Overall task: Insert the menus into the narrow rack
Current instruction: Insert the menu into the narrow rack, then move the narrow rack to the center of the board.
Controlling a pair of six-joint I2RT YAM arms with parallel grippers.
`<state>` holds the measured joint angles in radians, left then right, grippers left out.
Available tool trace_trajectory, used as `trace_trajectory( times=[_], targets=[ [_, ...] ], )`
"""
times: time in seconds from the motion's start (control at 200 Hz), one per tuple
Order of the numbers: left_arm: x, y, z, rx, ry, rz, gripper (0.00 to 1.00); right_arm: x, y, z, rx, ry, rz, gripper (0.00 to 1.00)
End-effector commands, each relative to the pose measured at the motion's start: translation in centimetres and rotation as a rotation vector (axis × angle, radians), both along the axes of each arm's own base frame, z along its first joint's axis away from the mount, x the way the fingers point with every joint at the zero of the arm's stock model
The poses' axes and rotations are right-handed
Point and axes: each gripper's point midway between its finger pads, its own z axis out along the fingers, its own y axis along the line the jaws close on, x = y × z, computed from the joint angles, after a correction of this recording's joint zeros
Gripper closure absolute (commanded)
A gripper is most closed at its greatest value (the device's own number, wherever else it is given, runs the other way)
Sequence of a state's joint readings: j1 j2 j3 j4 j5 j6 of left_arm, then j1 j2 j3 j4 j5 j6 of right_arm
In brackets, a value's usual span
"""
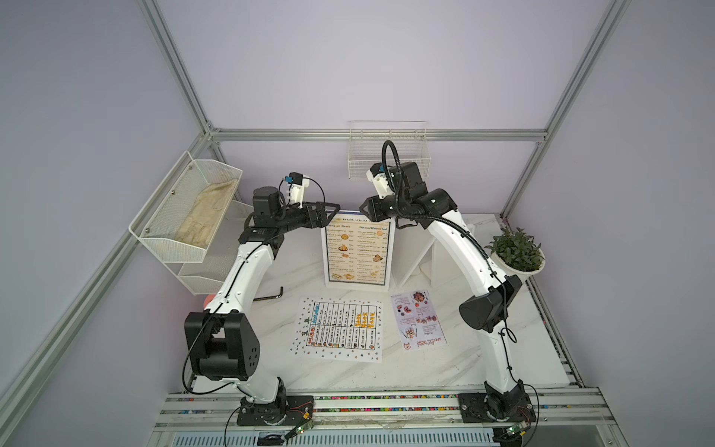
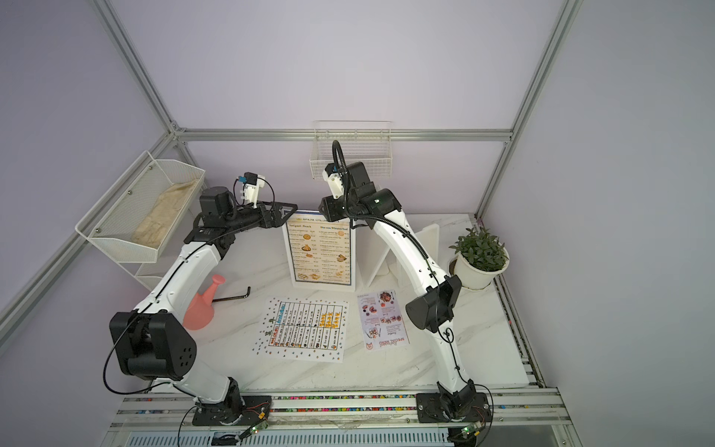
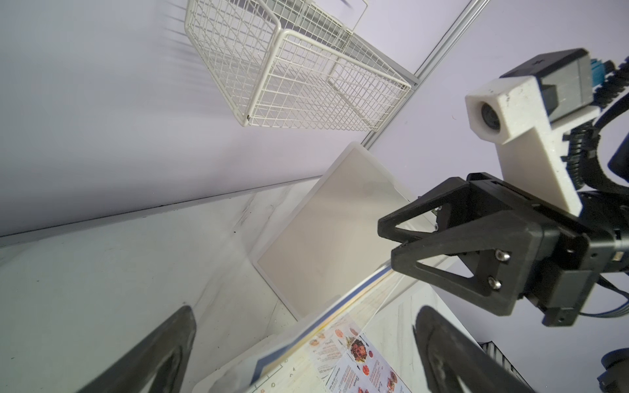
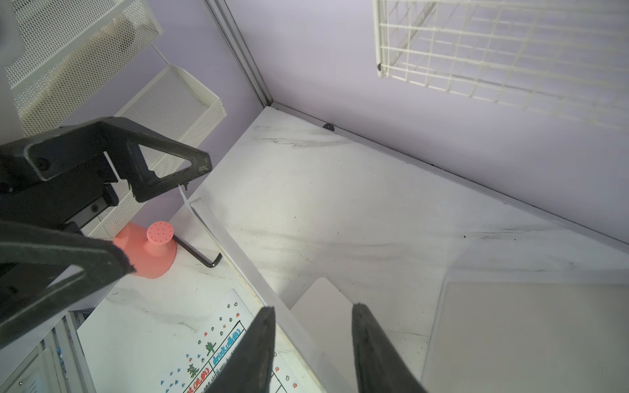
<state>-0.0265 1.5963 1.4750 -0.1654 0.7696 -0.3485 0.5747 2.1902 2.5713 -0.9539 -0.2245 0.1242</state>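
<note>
Already upright in the narrow rack [image 1: 324,267], the DIM SUM INN menu [image 1: 356,251] stands between our gaping left pincer [image 1: 330,211] and half-parted right pincer [image 1: 363,211]; the grid sheet [image 1: 339,329] and leaflet [image 1: 418,321], flat on the bench [image 1: 425,371], we judge light, floppy, best edge-pinched.

Both top views look steeply down from high above the arm bases toward the back wall, covering the whole tabletop around the menu rack [image 1: 389,151] [image 2: 351,149]. Each wrist camera sits close behind its fingers, looking down over that rack's top edge.
</note>
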Motion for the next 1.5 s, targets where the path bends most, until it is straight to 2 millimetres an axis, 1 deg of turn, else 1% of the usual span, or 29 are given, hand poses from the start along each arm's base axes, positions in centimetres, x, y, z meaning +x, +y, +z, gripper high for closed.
trace_trajectory(
  times=[0.0,0.535,0.71,0.905,1.005,1.04,1.115,1.21,1.29,1.37,1.495],
  targets=[
    [-0.8,0.0,1.5,-0.003,-0.048,-0.002,0.0,-0.6,0.7,-1.0,-0.023,0.017,0.039,0.59],
    [-0.8,0.1,1.1,-0.001,-0.041,-0.002,0.0,-0.9,0.6,-2.9,-0.055,0.06,0.052,0.59],
    [-1.0,0.1,1.0,0.003,-0.041,0.002,0.0,-0.9,0.7,-3.1,-0.057,0.067,0.056,0.59],
    [-1.3,0.3,0.3,0.013,-0.03,0.01,0.0,-0.9,0.7,-3.1,-0.056,0.069,0.056,0.59],
    [-1.5,0.4,-0.1,0.016,-0.024,0.016,0.0,-0.9,0.8,-2.5,-0.046,0.056,0.056,0.59],
    [-1.7,0.3,0.0,0.013,-0.023,0.01,0.0,-0.9,0.7,-2.1,-0.042,0.042,0.052,0.57],
    [-2.1,0.0,0.1,0.005,-0.025,-0.014,0.0,-0.7,0.2,-0.1,-0.025,-0.013,0.025,0.53],
    [-2.5,-0.4,0.1,-0.002,-0.032,-0.043,0.0,-0.7,-0.7,2.6,-0.001,-0.086,-0.015,0.43],
    [-2.7,-0.6,-0.2,-0.004,-0.028,-0.063,0.0,-1.1,-1.7,3.7,-0.003,-0.117,-0.045,0.39],
    [-2.9,-0.8,-0.5,-0.008,-0.021,-0.081,0.0,-1.6,-2.7,3.4,-0.021,-0.116,-0.075,0.39],
    [-2.8,-0.9,-1.0,-0.008,-0.012,-0.091,0.0,-2.9,-4.1,2.2,-0.031,-0.109,-0.103,0.39]
  ],
)
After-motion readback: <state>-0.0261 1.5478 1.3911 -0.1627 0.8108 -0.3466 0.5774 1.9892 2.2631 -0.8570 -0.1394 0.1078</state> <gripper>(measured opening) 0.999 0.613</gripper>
